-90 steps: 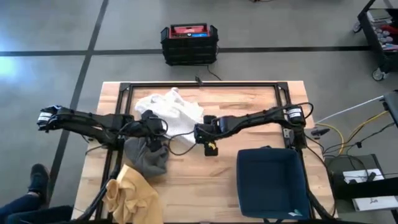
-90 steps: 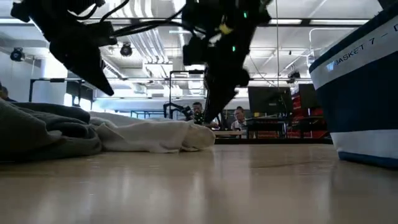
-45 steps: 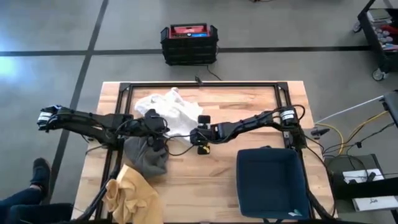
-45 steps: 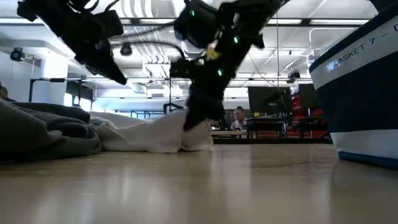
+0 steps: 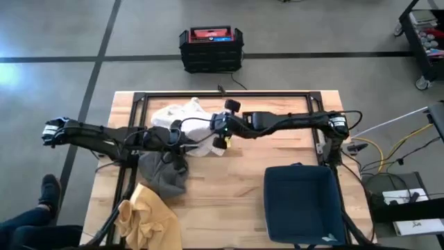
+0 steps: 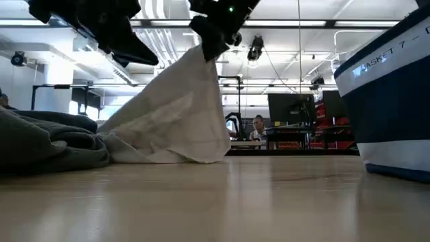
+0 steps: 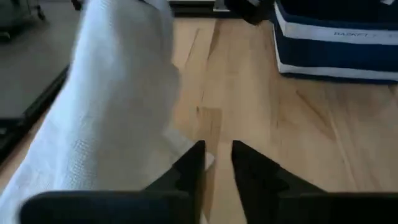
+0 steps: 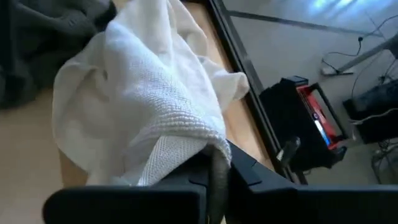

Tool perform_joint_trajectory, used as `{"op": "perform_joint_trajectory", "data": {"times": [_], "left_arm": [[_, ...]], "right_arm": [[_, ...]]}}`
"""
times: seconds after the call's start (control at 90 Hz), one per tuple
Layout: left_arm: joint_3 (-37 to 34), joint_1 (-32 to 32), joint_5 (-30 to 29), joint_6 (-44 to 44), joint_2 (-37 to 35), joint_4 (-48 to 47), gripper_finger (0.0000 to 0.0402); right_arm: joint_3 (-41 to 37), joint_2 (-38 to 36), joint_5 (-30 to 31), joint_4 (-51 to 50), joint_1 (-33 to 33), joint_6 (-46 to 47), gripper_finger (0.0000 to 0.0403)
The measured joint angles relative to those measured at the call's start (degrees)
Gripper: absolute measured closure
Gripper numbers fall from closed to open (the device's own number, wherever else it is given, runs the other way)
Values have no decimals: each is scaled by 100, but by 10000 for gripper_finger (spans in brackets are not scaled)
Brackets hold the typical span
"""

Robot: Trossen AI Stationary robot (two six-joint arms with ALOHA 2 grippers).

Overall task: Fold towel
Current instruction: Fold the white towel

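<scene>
We've got the white towel (image 5: 186, 125) at the table's (image 5: 277, 149) 12 o'clock end, one edge lifted off the wood. Right claw (image 8: 211, 177) is pinched on it; left claw (image 7: 216, 163) at 9 o'clock sits slightly parted, holding nothing. Looks like the spreading step: next we probably need a second corner.

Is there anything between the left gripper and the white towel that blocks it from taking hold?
Nothing visible blocks it. The left gripper hangs right beside the white towel, its fingers slightly apart and empty, with only bare table ahead. The right gripper already holds the towel's raised corner. The grey cloth lies off to the side.
</scene>
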Motion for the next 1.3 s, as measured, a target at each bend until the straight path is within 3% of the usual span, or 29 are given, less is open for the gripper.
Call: {"op": "perform_joint_trajectory", "data": {"times": [0.156, 0.267, 0.433, 0.611, 0.7, 1.1, 1.3], "left_arm": [[-2, -68, -79, 326, 365, -131, 213], [-2, -135, -284, 455, 842, -85, 191], [-2, -76, -1424, 504, 1589, 244, 205], [-2, -58, -3359, 1167, 2054, 1618, 244], [14, -93, -3916, 1681, 2008, 2196, 262], [422, -733, -4107, 2070, 594, 1395, 303], [415, -736, -4089, 2274, 408, 1307, 296]], "right_arm": [[190, -2, -1, -118, -52, -94, 402], [298, -3, -3, -164, -99, -94, 402], [332, -7, -7, -166, -103, -67, 403], [335, -7, -274, -174, -96, 111, 403], [335, -7, -365, -187, -96, 129, 403], [335, -7, -481, -334, -82, 307, 403], [335, -7, -1001, -337, -57, 472, 403]]}}
